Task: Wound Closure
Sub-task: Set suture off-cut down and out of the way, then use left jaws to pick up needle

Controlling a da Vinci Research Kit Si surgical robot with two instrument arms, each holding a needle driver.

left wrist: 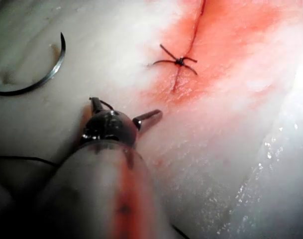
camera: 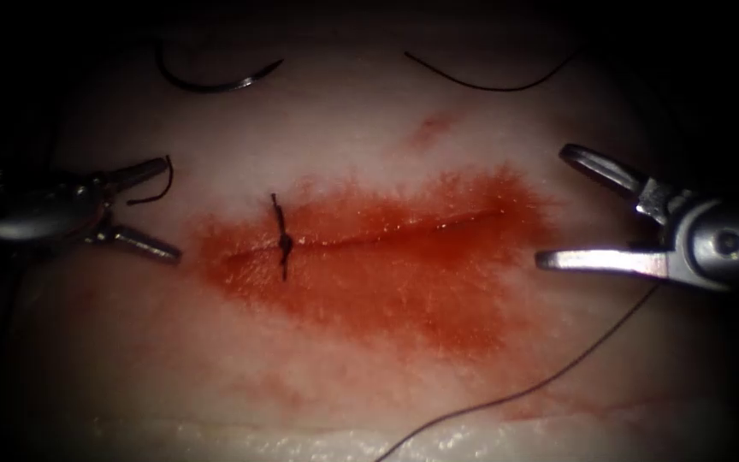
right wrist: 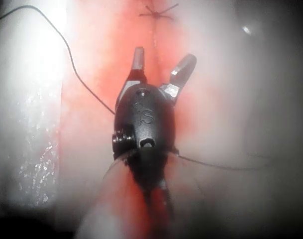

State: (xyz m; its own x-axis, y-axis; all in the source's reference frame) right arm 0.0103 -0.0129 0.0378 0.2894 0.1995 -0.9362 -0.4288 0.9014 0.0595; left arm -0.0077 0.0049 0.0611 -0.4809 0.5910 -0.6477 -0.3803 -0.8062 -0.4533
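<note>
Left tool [camera: 160, 208]: jaws spread, a short cut thread end [camera: 154, 193] at its upper jaw.
Right tool [camera: 553, 205]: jaws spread, empty.
Needle [camera: 215, 81]: loose on tissue [camera: 327, 128], beyond left tool's tips.

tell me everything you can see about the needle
The needle is a thin, dark, metallic-looking half-curve lying loose on pale tissue, beyond the cut and toward its left end. It is not in the tissue, and neither tool holds it. In the left wrist view it lies flat, apart from the left hand, whose jaws are open.

Your right tool [right wrist: 161, 67] has silver jaws on a dark, embossed wrist with a screw; your left tool [camera: 149, 210] is silvery metal.
</note>
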